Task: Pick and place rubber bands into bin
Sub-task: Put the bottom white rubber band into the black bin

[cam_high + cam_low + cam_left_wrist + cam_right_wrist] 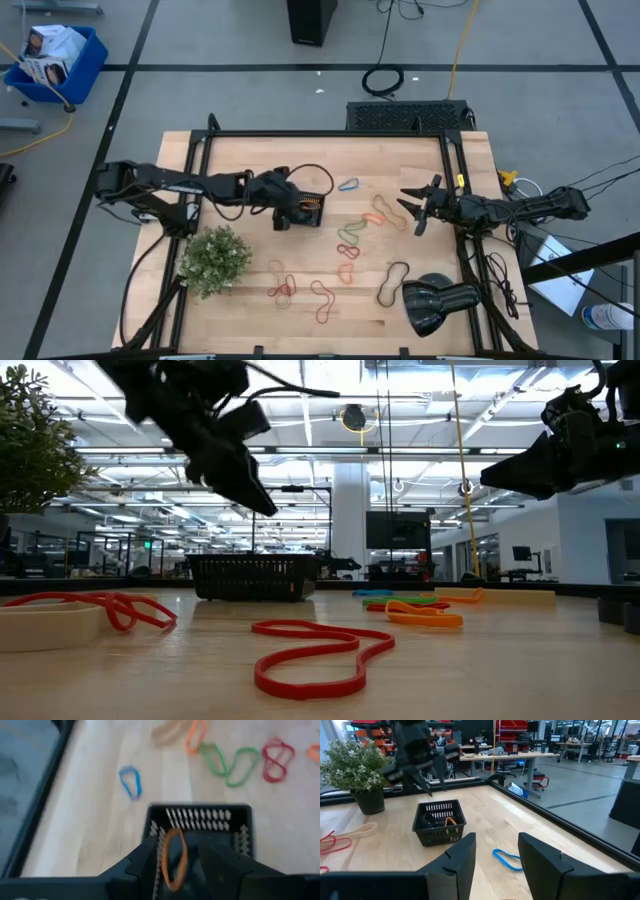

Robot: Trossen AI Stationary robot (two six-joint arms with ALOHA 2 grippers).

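One bin (309, 210), one plant (214, 259), two claws (roughly ten rubber bands (349, 234) across the table)

The scene is evenly lit from overhead ceiling strips, which glare brightly in the low view. Only soft shadows are cast on the table (250, 300). The left wrist view is smeared by blur; the arms are silhouetted against the ceiling lights
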